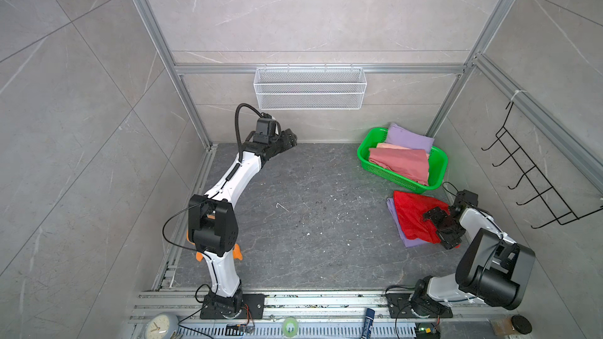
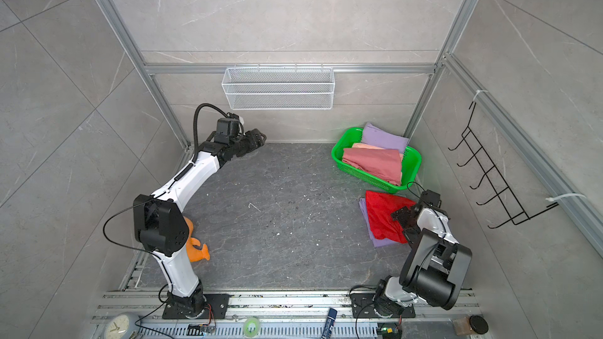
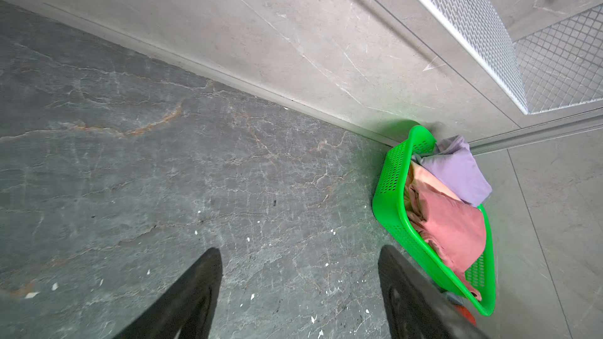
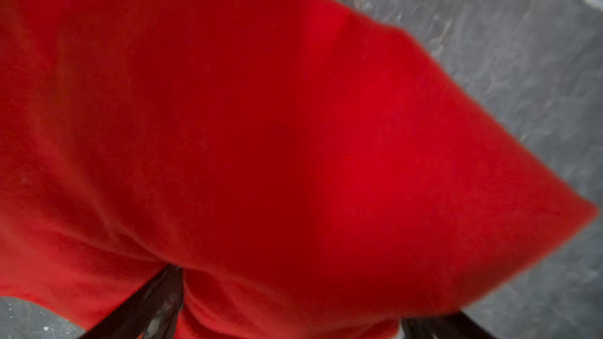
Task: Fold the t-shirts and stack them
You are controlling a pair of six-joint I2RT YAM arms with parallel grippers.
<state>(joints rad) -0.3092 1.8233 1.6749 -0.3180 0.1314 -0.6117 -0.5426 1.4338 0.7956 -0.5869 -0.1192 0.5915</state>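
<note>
Grey marbled stone forms the surface [image 1: 293, 210], boxed in by pale tiled walls. At its far corner stands a green basket [image 1: 360, 152] holding a dusty rose shirt [image 1: 401, 163], a peach shirt [image 1: 390, 146] and a lavender one.

Just in front of the basket, the red shirt [image 1: 409, 213] lies askew on a folded lavender shirt [image 1: 411, 242]. The right end effector [image 1: 439, 228] sits on the red cloth, spread wide, with fabric bulging between its fingers [image 4: 146, 304] but not pinched. The left end effector [image 3: 300, 288] hangs spread and empty, well away from the basket along the back wall.

The risk, as I judge it, is the stack shifting. Closing and tugging here could drag the lavender shirt underneath along, or open the red shirt's fold, since thin cloth catches easily on a finger.
</note>
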